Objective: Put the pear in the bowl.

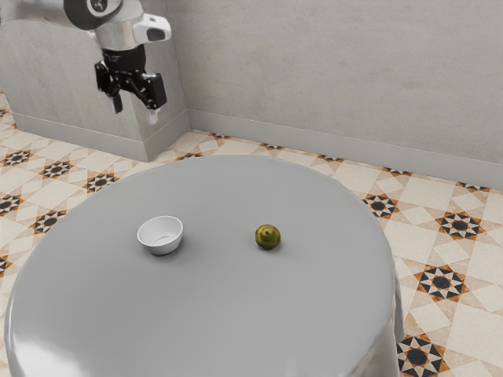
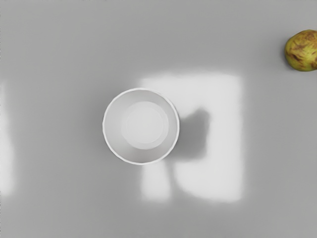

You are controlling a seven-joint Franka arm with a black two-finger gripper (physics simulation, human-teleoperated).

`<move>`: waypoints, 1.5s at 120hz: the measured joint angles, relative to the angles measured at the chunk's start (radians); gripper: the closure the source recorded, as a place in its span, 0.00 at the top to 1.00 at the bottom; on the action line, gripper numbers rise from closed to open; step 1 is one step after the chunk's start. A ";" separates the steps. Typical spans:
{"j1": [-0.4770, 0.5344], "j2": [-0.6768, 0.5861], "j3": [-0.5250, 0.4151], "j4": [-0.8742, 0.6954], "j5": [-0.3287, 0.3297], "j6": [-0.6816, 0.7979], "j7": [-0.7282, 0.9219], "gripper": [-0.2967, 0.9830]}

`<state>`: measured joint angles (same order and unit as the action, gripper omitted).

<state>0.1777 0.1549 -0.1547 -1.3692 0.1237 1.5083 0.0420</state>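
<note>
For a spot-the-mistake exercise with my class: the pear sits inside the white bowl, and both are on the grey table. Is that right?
Not quite: the pear sits outside the white bowl, apart from it, as the exterior view shows. Both are on the grey table.

No readable text or signs anywhere
</note>
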 joint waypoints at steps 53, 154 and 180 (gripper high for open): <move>-0.087 0.127 -0.003 -0.037 0.008 0.092 -0.007 0.77; -0.189 0.492 0.000 -0.085 -0.264 0.534 -0.144 0.74; -0.202 0.550 0.002 -0.058 -0.222 0.610 -0.162 0.70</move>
<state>-0.0240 0.7048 -0.1530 -1.4269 -0.0981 2.1180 -0.1204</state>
